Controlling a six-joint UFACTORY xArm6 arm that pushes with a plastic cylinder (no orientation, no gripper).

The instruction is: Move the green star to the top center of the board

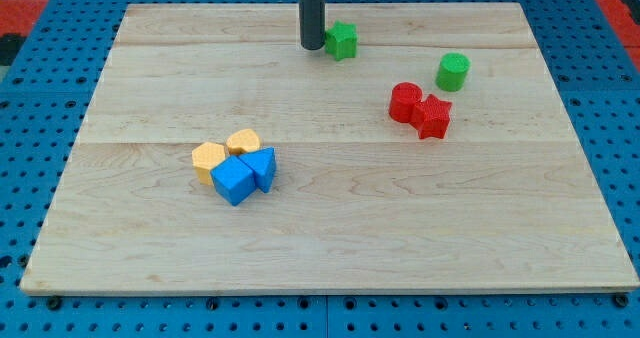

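now my tip [312,46] touches green star [342,41] (its left side).

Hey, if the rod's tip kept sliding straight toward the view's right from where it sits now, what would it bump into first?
My tip would meet the green star at once; it sits right beside the tip, touching or nearly so. Nothing else lies between them.

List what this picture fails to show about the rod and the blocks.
- Rod's upper part: cut off by the view's top edge.
- Whether my tip touches the green star: too close to tell.
- Star's left side: hidden by the rod.
- Blue blocks hide parts of the yellow blocks.
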